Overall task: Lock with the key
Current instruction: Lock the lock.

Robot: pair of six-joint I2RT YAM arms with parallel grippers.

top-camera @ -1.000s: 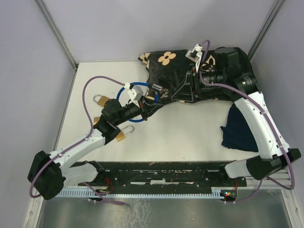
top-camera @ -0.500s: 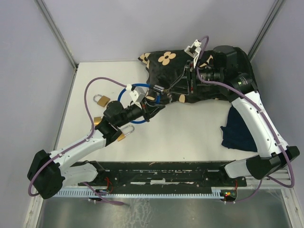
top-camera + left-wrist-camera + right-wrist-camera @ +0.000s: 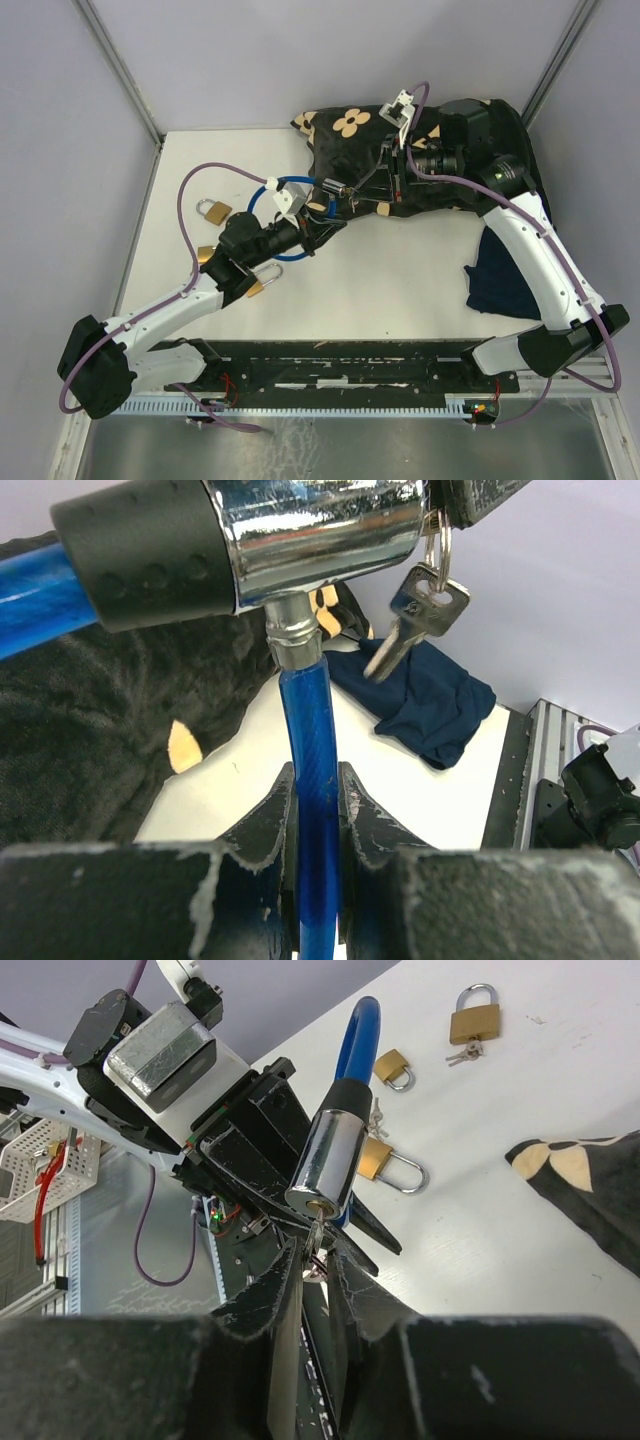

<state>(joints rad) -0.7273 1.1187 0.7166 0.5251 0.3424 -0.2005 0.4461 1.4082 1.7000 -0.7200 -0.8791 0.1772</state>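
Note:
My left gripper (image 3: 315,780) is shut on the blue cable (image 3: 310,730) of a cable lock and holds it off the table. The lock's chrome body (image 3: 320,530) sits above the fingers. In the right wrist view the chrome cylinder (image 3: 330,1160) faces me, with the key (image 3: 316,1235) stuck in its keyhole. My right gripper (image 3: 315,1260) is closed round the key's head. A spare key (image 3: 415,615) dangles from the ring. From above, the right gripper (image 3: 365,188) meets the lock (image 3: 340,190) behind the left gripper (image 3: 318,222).
Three brass padlocks (image 3: 474,1022) (image 3: 392,1065) (image 3: 385,1165) lie on the white table to the left. A black flowered cloth (image 3: 360,130) covers the back. A dark blue cloth (image 3: 505,275) lies at the right. Metal posts stand at the back corners.
My right gripper has moved left to the lock's end, and its fingers have closed in on the key. The left arm has stayed put with the cable.

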